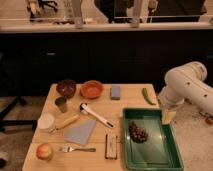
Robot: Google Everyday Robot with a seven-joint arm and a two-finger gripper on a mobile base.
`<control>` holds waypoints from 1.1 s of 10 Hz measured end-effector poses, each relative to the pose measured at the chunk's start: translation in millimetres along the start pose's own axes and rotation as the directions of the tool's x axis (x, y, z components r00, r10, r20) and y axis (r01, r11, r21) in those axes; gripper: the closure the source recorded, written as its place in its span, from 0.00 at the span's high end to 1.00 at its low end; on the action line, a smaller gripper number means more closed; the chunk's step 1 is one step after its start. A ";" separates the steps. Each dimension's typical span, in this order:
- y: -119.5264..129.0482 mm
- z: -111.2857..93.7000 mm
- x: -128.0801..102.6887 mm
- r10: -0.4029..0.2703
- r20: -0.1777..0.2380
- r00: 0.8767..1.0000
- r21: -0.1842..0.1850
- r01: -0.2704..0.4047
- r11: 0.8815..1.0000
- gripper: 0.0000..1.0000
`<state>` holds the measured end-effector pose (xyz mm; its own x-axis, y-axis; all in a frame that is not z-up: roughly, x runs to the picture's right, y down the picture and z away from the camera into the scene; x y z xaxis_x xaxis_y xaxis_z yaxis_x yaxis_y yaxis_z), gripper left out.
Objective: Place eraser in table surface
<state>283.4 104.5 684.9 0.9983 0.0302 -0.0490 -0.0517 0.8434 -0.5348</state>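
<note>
Camera view: gripper (pixel 168 117) hangs over the far right rim of the green tray (pixel 152 159), fingers apart, nothing between them. Eraser (pixel 111 146) lies flat on the table surface (pixel 127 105), just left of the tray, near the front edge. Fork (pixel 77 148) lies to the eraser's left, with the grey-blue cloth (pixel 80 132) behind the fork. Gripper and eraser are well apart. A dark bunch (pixel 138 132) sits in the tray between them.
</note>
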 end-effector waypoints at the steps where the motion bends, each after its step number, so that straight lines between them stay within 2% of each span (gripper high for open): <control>1: 0.4 0.1 -0.2 -0.003 0.000 1.000 0.003 0.003 1.000 0.80; 4: 8.4 -3.8 -20.3 -0.095 -0.015 0.995 0.024 0.096 0.995 0.80; 6: 12.0 -4.2 -33.4 -0.167 -0.018 0.986 0.029 0.168 0.985 0.80; 8: 15.8 -3.0 -52.8 -0.273 -0.009 0.962 0.023 0.273 0.962 0.80; 9: 17.3 -0.5 -64.5 -0.338 -0.001 0.941 0.017 0.338 0.941 0.80; 10: 20.1 1.6 -68.3 -0.363 0.002 0.932 0.005 0.363 0.932 0.80; 11: 22.1 5.0 -74.6 -0.398 0.004 0.917 -0.006 0.398 0.917 0.80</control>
<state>207.9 123.6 681.0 0.9365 -0.3060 0.1712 0.3498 0.7824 -0.5152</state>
